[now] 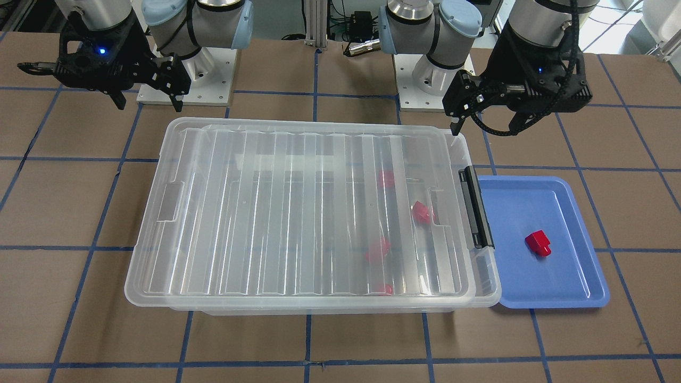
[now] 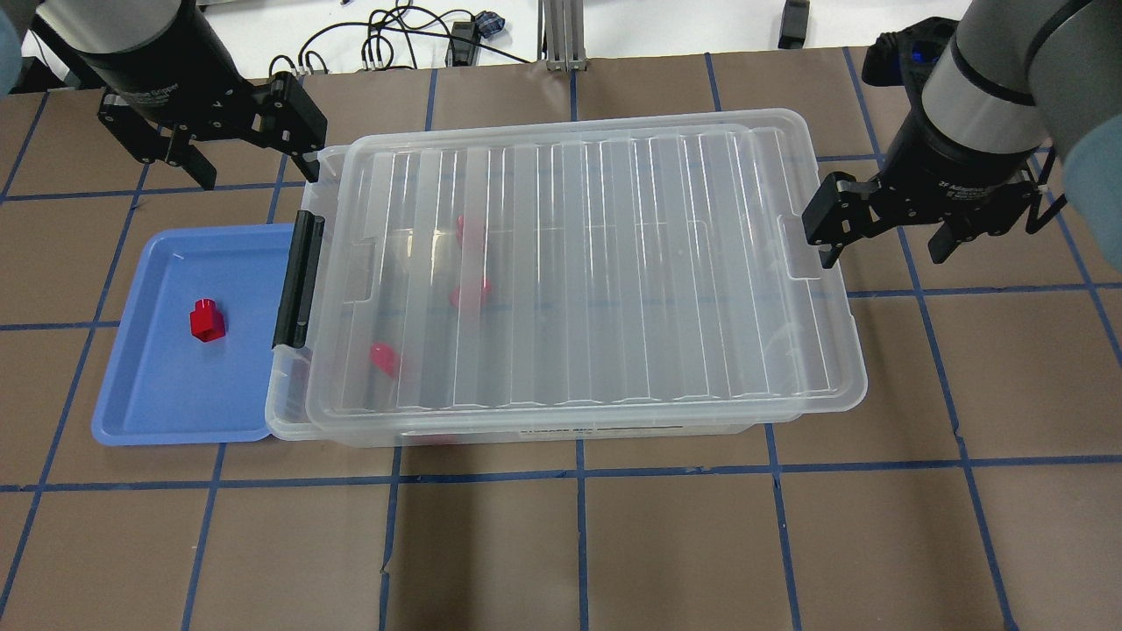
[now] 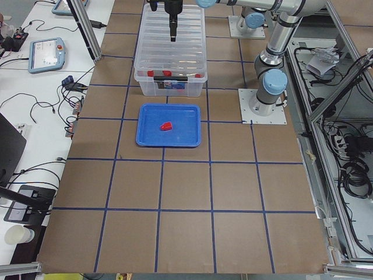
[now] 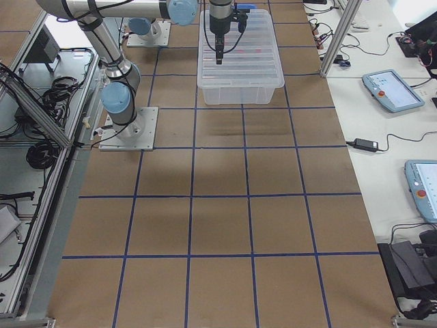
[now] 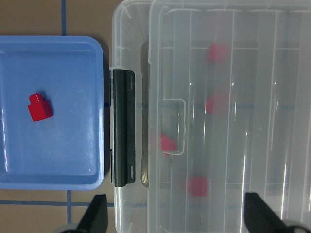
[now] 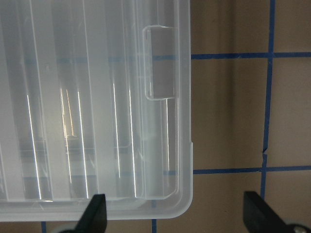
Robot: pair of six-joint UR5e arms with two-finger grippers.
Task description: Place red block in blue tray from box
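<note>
Hovering my left gripper (image 2: 254, 166), right gripper (image 2: 884, 250) released at box (image 2: 294, 427) ends. Red block (image 2: 208, 319) lying in blue tray (image 2: 158, 412) toward left desk edge; judging placement done, next: squaring lid (image 2: 614, 219).

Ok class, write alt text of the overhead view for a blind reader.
A clear lidded box holds several red blocks; beside its black latch, a blue tray holds one red block. The left tool and right tool hang open near the box's ends.
</note>
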